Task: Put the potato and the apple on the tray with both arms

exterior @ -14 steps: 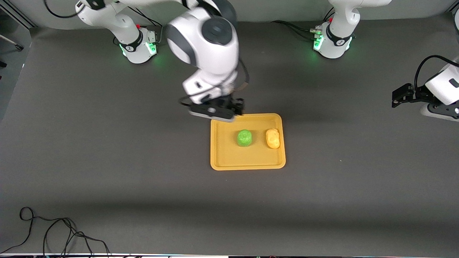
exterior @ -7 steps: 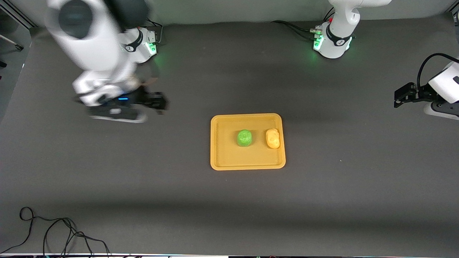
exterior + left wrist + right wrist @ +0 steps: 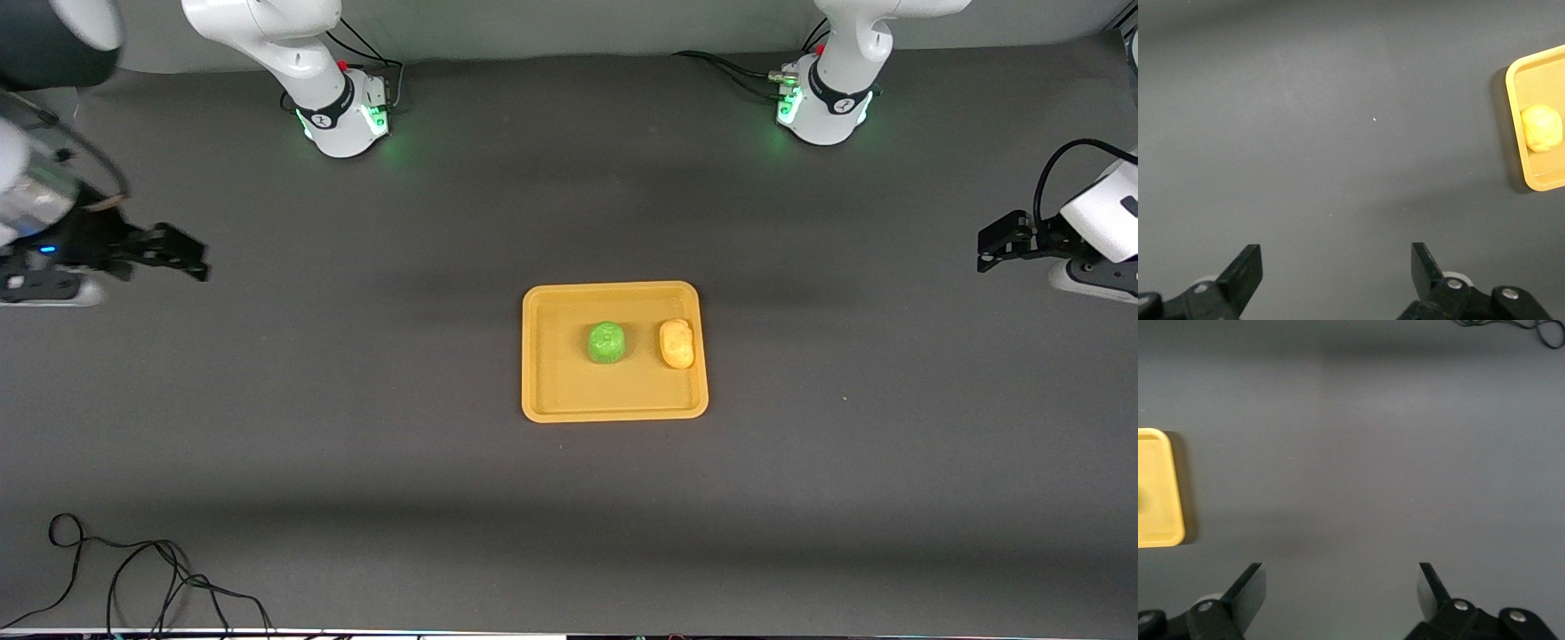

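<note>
Apple (image 3: 607,342) and potato (image 3: 677,344) lie side by side on tray (image 3: 613,404).

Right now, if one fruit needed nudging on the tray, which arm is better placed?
Neither by much: both hands, left hand and right hand, hang open at the table's ends. The left is on the potato's side of the tray, the right on the apple's.

Arm shells: glossy white jointed links (image 3: 293,40) with black joint bands.
Bases: round white pedestals (image 3: 822,111), green-lit, red fittings, black cables.
Fingers: matte black angular plastic fingers (image 3: 1245,270), silver screws (image 3: 1461,605) at the mounts.
</note>
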Controlling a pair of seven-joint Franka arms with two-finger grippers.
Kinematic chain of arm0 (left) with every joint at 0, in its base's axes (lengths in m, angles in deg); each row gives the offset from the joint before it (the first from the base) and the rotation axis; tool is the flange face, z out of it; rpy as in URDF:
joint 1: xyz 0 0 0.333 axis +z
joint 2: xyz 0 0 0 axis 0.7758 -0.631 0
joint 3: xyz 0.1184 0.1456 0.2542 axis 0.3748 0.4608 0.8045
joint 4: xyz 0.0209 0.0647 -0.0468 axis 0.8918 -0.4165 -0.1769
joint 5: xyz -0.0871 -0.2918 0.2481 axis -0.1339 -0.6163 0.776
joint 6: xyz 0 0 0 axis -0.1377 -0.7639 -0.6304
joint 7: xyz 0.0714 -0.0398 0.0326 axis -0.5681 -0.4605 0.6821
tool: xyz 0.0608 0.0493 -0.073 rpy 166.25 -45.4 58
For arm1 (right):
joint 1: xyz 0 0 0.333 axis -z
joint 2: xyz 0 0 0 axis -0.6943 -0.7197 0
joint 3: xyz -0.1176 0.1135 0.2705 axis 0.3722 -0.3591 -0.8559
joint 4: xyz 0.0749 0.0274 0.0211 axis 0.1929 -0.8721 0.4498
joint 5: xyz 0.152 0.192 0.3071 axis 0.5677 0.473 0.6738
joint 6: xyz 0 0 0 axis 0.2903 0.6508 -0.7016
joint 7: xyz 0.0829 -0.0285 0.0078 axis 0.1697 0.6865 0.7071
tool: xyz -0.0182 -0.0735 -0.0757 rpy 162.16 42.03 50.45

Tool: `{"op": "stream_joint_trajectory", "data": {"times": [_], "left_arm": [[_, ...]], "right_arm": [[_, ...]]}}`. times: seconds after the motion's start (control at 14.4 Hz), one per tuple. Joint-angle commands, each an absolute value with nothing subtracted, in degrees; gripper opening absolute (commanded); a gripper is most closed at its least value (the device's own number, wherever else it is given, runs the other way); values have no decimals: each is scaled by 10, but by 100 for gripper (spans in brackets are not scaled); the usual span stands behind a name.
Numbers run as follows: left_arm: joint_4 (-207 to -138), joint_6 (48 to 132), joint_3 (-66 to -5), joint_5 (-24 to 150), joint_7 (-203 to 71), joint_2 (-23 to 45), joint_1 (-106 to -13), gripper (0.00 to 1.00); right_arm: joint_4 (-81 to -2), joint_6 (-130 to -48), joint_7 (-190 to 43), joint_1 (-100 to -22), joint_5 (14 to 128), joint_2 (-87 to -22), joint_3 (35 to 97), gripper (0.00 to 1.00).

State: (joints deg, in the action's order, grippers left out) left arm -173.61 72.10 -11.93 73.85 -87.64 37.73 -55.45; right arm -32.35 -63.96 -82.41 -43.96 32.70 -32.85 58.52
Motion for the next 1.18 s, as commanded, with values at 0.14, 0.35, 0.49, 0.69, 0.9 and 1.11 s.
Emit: {"op": "stream_joint_trajectory", "data": {"times": [0.14,0.35,0.49,0.69,0.9,1.11], "left_arm": [[-1750,752,-115,735,-873,374,-558,99],[-1740,738,-115,735,-873,366,-558,100],[-1728,738,-115,734,-864,366,-559,99],[-1702,714,-115,735,-835,359,-559,99],[-1703,693,-115,735,-830,359,-560,99],[-1704,690,-116,737,-829,359,-560,100]], "right_arm": [[-325,-632,-794,-426,334,-317,610,100],[-314,-622,-794,-427,331,-322,614,100],[-314,-622,-798,-430,332,-321,613,100],[-316,-614,-803,-430,340,-321,616,100],[-316,-608,-801,-429,360,-321,616,100],[-316,-608,-802,-429,360,-322,616,100]]}}
